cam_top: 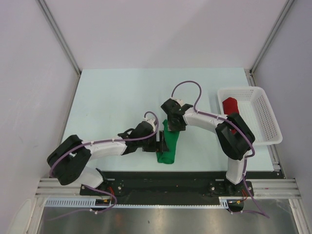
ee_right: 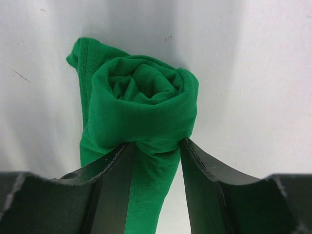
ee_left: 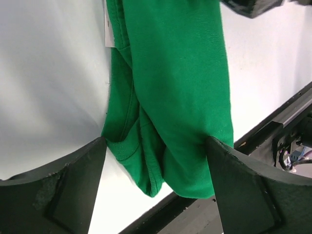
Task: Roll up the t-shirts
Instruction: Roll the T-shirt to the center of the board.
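Green soft-cloth t-shirt (cam_top: 169, 144) near the front edge of the table (cam_top: 112, 97), one end coiled. Nipped at that coil by the narrowed right gripper (ee_right: 156, 144), likely to hold it tight. Other end straddled by the wide-spread left gripper (ee_left: 156, 141).

I get bright, even light from overhead; the worktop (cam_top: 117, 97) reads pale, faintly washed; shadows are soft; the green t-shirt (ee_right: 146, 102) shows crisp, while the left gripper (ee_left: 156, 141) and right gripper (ee_right: 156, 142) look dark, slightly blurred.
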Motion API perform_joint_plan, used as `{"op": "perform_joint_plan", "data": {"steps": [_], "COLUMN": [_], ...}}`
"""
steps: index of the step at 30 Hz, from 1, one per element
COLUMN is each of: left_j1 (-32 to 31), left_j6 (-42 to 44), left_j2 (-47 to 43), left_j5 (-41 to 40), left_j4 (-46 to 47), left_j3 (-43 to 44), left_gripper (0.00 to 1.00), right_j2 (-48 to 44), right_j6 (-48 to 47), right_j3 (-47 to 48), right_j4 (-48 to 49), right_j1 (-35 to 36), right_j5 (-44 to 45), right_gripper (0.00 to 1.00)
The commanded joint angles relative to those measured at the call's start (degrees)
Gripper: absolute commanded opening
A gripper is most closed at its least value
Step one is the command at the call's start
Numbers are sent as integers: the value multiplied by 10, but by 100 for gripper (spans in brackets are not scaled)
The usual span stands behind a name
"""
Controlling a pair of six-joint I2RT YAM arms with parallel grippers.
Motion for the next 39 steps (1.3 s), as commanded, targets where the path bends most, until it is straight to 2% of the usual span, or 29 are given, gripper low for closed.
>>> {"op": "perform_joint_plan", "data": {"steps": [1,6,12,15,16,17,18,19,21,32,36,39], "left_j1": [5,6,6,6,6,6,6,6,6,6,6,6], "left_j6": [-6,-16,-21,-24,-25,-24,-23,-22,-24,-58,-78,-83], "left_j2": [22,43,65,66,68,75,79,84,91,98,97,97], "left_j5": [30,14,-14,-28,-28,-26,-25,-23,-17,9,14,24], "left_j4": [44,55,64,63,63,64,62,61,69,109,137,166], "left_j3": [-15,-25,-30,-33,-31,-31,-24,-21,-17,-27,-38,-39], "left_gripper": [87,82,65,52,41,35,20,11,0,0,0,0], "right_j2": [32,29,19,14,10,8,6,2,-11,-96,-159,-221], "right_j6": [0,5,7,9,10,11,12,14,16,33,42,38], "right_j3": [11,12,14,16,16,16,15,16,16,5,-46,-68], "right_j4": [27,24,24,20,20,19,19,18,16,29,61,49], "right_j1": [2,2,4,4,3,3,3,3,2,-15,-21,-29], "right_j5": [25,25,26,27,28,28,28,29,32,35,54,74], "right_gripper": [48,48,48,48,48,48,48,48,48,49,49,49]}}
